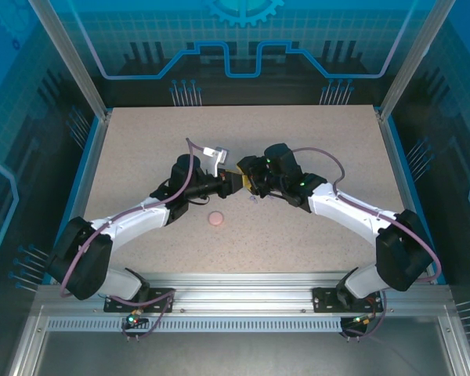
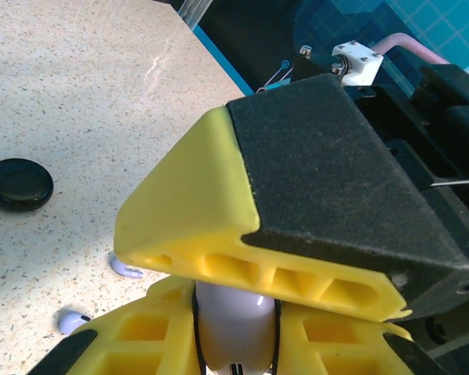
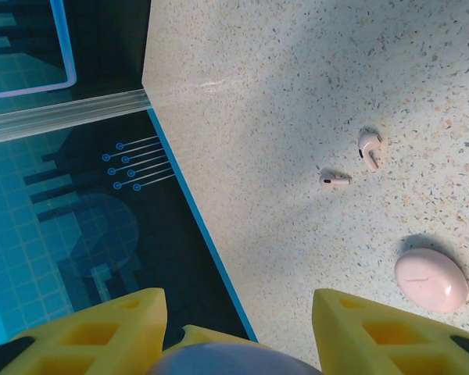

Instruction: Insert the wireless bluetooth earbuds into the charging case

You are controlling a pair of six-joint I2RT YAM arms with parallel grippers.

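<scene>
The lavender charging case [image 2: 233, 332] is held above the table where both arms meet. My left gripper [image 2: 236, 298] is closing on it, its pads at the two narrow sides. My right gripper [image 3: 238, 297] is shut on this case [image 3: 234, 361], across its wider span, and one of its fingers [image 2: 297, 226] lies over the case top. In the top view the left gripper [image 1: 233, 183] and right gripper [image 1: 251, 186] touch tip to tip. Two lavender earbuds [image 2: 125, 268] [image 2: 72, 320] lie on the table below. Two pale pink earbuds [image 3: 369, 148] [image 3: 334, 180] lie apart from both grippers.
A closed pink case [image 3: 431, 279] [image 1: 215, 220] rests on the table just near of the grippers. A closed black case [image 2: 18, 184] sits further off. The speckled table [image 1: 141, 149] ends at a blue edge strip [image 3: 195, 219] beside a dark wall.
</scene>
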